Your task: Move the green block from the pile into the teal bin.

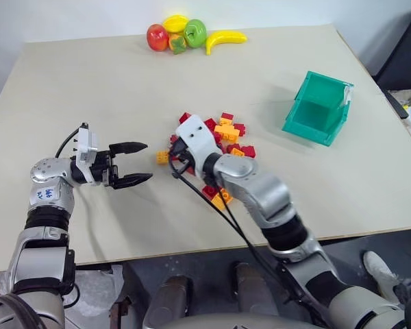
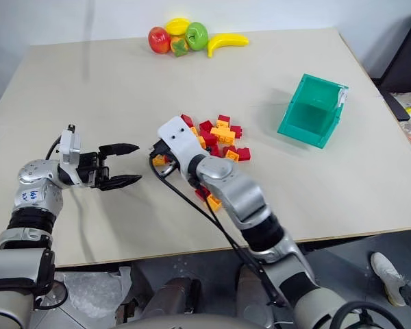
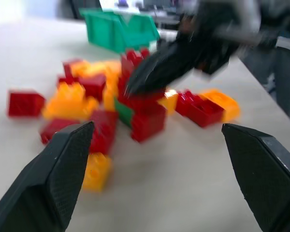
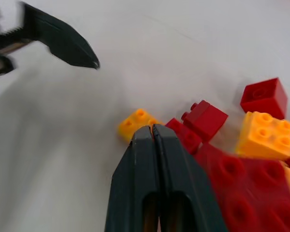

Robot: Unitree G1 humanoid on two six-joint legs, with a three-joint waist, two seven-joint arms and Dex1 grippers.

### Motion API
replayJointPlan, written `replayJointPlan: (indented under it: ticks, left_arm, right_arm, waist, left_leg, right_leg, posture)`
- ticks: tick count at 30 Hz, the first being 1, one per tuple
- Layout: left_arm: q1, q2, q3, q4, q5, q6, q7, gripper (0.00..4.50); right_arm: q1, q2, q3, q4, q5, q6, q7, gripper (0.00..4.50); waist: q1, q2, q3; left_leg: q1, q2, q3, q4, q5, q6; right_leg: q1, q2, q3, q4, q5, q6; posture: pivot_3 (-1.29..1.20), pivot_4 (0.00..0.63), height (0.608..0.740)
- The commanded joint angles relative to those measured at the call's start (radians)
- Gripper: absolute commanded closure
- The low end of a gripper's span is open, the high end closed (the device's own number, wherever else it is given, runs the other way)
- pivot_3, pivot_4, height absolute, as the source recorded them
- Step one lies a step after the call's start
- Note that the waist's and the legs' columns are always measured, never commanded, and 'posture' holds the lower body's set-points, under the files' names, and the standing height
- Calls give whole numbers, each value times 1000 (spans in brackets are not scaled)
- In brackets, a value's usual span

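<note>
Both arms (image 1: 260, 192) are silver-grey metal with black joints, black cables, white wrist covers and black pointed fingers (image 1: 130, 147).

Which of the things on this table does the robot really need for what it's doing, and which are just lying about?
For the job:
- green block, a sliver showing among the bricks
- pile of red and orange bricks
- teal bin
- right gripper, shut, over the pile
- left gripper, open, beside the pile

Just lying about:
- toy fruit at the table's far edge
</note>
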Motion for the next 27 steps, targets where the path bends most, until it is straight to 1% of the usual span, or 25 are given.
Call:
replayJointPlan:
  ticks: [1, 3, 6, 9, 11, 13, 15, 17, 19, 23, 25, 27]
  left_arm:
    - [-6, -7, 33, -11, 20, -26, -44, 0]
    - [-2, -16, 34, -18, 31, -23, -38, 0]
    - [1, -23, 38, -23, 46, -23, -35, 0]
    - [2, -26, 45, -25, 52, -13, -30, 0]
    - [0, -26, 46, -19, 62, -10, -29, 0]
    - [-4, -32, 49, -13, 72, -10, -25, 0]
    - [-9, -38, 53, -10, 80, -10, -23, 0]
    - [-15, -46, 54, -6, 87, -10, -24, 0]
    - [-19, -52, 55, -2, 92, -9, -28, 0]
    - [-29, -63, 54, 10, 103, -13, -33, 0]
    - [-34, -69, 54, 14, 107, -13, -35, 0]
    - [-39, -70, 49, 22, 117, -5, -33, 0]
  right_arm:
    - [-28, 32, -46, 89, -54, -97, -75, 4451]
    - [-22, 30, -52, 123, -87, -125, -110, 4451]
    - [3, 0, -66, 103, -132, -108, -141, 4451]
    - [76, -131, -90, -61, -173, -23, -107, 4451]
    - [107, -204, -101, -160, -166, 19, -62, 4451]
    - [116, -252, -110, -231, -146, 24, -19, 4451]
    - [121, -276, -134, -279, -121, 5, 17, 4451]
    - [144, -337, -192, -356, -56, -41, 116, 4451]
    - [164, -388, -242, -411, -12, -44, 177, 4451]
    - [209, -509, -375, -448, 91, -35, 299, 4451]
    - [236, -598, -442, -454, 176, -34, 417, 4079]
    - [272, -698, -541, -492, 319, 75, 533, 3594]
  waist:
    - [-4, 0, 0]
    - [-6, 0, 0]
    - [-6, 0, 0]
    - [1, 0, 0]
    - [4, 0, 0]
    - [3, 0, 0]
    - [-3, 0, 0]
    - [-6, 0, 0]
    - [-2, 0, 0]
    - [7, 0, 0]
    - [14, 0, 0]
    - [23, 0, 0]
  left_leg:
    - [0, 0, 0, 0, 0, 0]
    - [0, 0, 0, 0, 0, 0]
    - [0, 0, 0, 0, 0, 0]
    - [0, 0, -1, 0, 0, 0]
    - [-1, -1, -1, 0, -1, 1]
    - [-1, -1, 0, 1, -1, 2]
    - [-1, 0, 1, 0, -1, 2]
    - [-1, 1, 1, -1, -1, 1]
    - [-1, 1, 1, -1, -1, 0]
    - [-2, 0, 1, 0, -1, 2]
    - [-2, 0, 1, 0, -2, 2]
    - [-2, 0, 1, 0, -2, 3]
  right_leg:
    - [0, 0, 0, 0, 0, 0]
    - [-1, 0, 0, 1, 0, 0]
    - [-1, 0, -1, 1, 0, 0]
    - [-1, 0, -1, 1, 0, 0]
    - [-1, -1, -1, 0, 0, 0]
    - [0, -1, -1, -1, 0, 0]
    - [-1, 0, -1, -2, 0, 0]
    - [-2, 1, 0, -1, 0, 0]
    - [-3, 1, 0, -1, 0, 0]
    - [-1, 0, 0, -3, 0, 0]
    - [0, 0, 0, -4, 0, 0]
    - [0, 0, -1, -5, 1, 1]
  posture:
    - [0, 150, 740]
    - [0, 150, 740]
    - [0, 150, 740]
    - [0, 150, 740]
    - [0, 150, 740]
    - [0, 150, 740]
    - [0, 150, 740]
    - [0, 150, 740]
    - [0, 150, 740]
    - [0, 150, 740]
    - [0, 150, 740]
    - [0, 150, 740]
